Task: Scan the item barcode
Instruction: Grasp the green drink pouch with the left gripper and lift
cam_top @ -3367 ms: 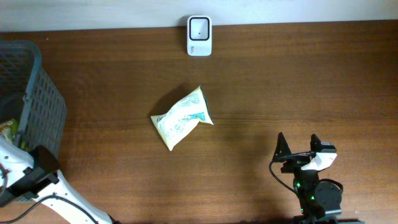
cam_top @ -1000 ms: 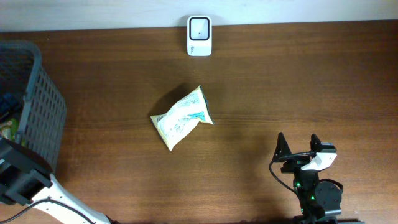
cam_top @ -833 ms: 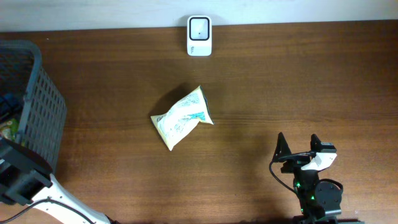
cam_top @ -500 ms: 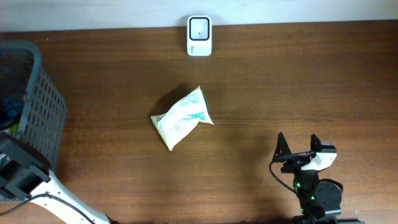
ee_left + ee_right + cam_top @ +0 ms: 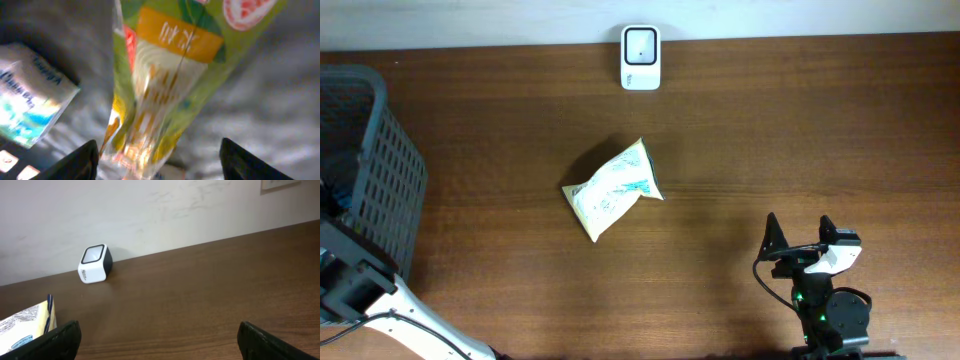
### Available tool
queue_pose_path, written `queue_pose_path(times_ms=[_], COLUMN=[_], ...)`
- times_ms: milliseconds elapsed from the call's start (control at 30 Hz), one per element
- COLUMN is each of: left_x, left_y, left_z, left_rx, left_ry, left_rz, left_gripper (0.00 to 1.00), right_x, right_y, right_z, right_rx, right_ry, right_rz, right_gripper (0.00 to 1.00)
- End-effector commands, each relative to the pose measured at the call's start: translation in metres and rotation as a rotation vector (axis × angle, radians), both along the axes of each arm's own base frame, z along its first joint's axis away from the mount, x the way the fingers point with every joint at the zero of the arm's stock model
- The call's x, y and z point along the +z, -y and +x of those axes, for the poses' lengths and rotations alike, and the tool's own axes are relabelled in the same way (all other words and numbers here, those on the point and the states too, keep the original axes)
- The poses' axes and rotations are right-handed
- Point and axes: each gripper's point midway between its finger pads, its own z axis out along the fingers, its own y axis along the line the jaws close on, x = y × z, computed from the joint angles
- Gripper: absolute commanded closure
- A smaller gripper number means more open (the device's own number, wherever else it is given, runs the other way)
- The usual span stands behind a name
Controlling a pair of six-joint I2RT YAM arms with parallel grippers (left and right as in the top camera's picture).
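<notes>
— Green snack packet [image 5: 165, 80], location?
— Inside the grey basket [image 5: 380, 170] at the left edge of the table [image 5: 770, 130], beside a blue-and-white pouch [image 5: 30, 100]. No barcode shows on the visible face.
— Step in hand?
— Judged: pick-up, first stage. Nothing is at the scanner [image 5: 641, 44], which stands at the far edge, well apart from the basket.
— Left gripper [image 5: 161, 156]?
— Down in the basket, fingers spread to either side of the packet's lower end. One finger sits just beside the film, and whether it touches cannot be told. The other is apart. Nothing lifted.
— Right gripper [image 5: 800, 232]?
— Fingers spread wide, holding nothing, near the front right of the table, facing the scanner.
— Other stock?
— One white crumpled packet [image 5: 612, 190], mid-table, neither arm touching it.
— Next move calls for?
— Likely: pinch the thin, slippery film squarely and lift it clear of the basket wall. Then carry it to the scanner and turn the packet until its barcode faces the window.
</notes>
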Motion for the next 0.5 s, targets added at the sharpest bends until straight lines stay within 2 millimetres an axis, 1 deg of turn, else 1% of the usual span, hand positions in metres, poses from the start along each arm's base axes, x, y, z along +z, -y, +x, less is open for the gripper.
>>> queue_pose_path(times_ms=[0, 133, 200, 467], left_x=[-0.019, -0.024, -0.025, -0.035], left_y=[-0.001, -0.001, -0.001, -0.001], left_z=[-0.008, -0.008, -0.007, -0.005], left_rx=[0.021, 0.019, 0.020, 0.020], left_ry=[-0.033, -0.031, -0.028, -0.017], left_rz=[0.002, 0.004, 0.007, 0.008], left_gripper=[0.28, 0.41, 0.44, 0.43], right_x=[-0.003, -0.003, -0.003, -0.003], right_y=[0.001, 0.001, 0.001, 0.001], right_z=[0.000, 0.000, 0.000, 0.000], right_rx=[-0.003, -0.003, -0.003, -0.003], right_ry=[-0.005, -0.005, -0.005, -0.005], right_rz=[0.008, 0.008, 0.008, 0.008], right_gripper=[0.01, 0.01, 0.01, 0.01])
